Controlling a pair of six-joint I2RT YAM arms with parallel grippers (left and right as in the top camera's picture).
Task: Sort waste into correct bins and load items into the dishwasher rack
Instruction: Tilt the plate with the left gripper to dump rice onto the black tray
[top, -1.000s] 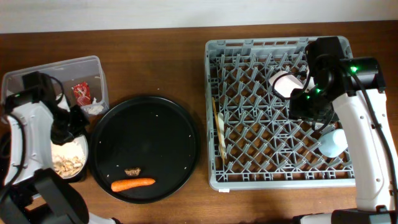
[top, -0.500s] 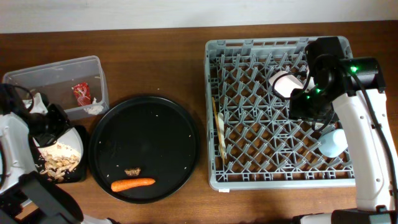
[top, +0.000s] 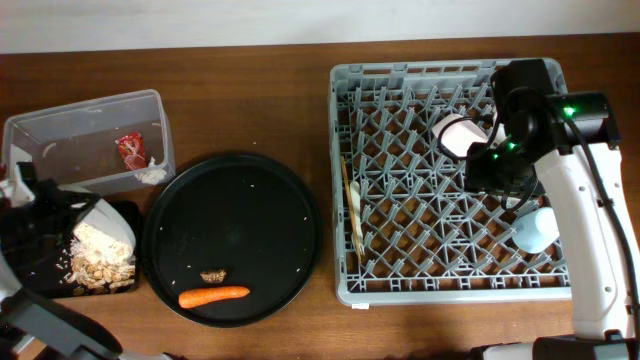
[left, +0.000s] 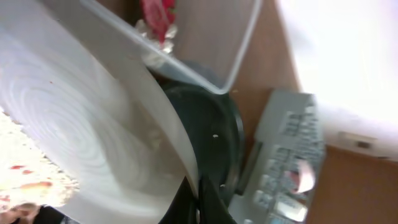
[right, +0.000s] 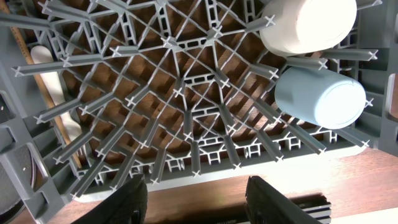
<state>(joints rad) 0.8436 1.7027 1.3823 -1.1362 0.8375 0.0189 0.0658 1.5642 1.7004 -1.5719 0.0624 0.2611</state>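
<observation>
Far left of the rack (top: 400, 72): left gripper (left: 199, 200) clamped tight on the rim of the plate (top: 103, 230). Pale grey, smooth, round, tipped steeply. Under it, the flat tray (top: 128, 215): black, shallow, rectangular, with crumbs (top: 95, 268) in it, beige and flaky, heaped and scattered.

Also far left of the rack, behind the flat tray: tub (top: 60, 130), clear plastic, rectangular. Inside it a glossy red wrapper (top: 132, 150) and a crumpled white scrap (top: 152, 174).

Just left of the rack: round tray (top: 235, 200), black, with the smooth orange carrot (top: 213, 295) and the lumpy brown morsel (top: 212, 274) near its front edge.

Rack itself: square grey plastic crate, grid floor of upright pegs. On the pegs a white cup (top: 455, 135) and a light blue cup (top: 535, 228), both on their sides. Along the rack's left edge, thin wooden chopsticks (top: 346, 195) and a white spoon (top: 355, 225).

Right gripper (right: 199, 198): about half open, nothing held, hanging over the rack.

Versus a second ago: left arm pulled further left away from the rack, plate more tilted, more of the flat tray and its crumbs exposed. Right arm, cups, carrot and morsel unchanged.
</observation>
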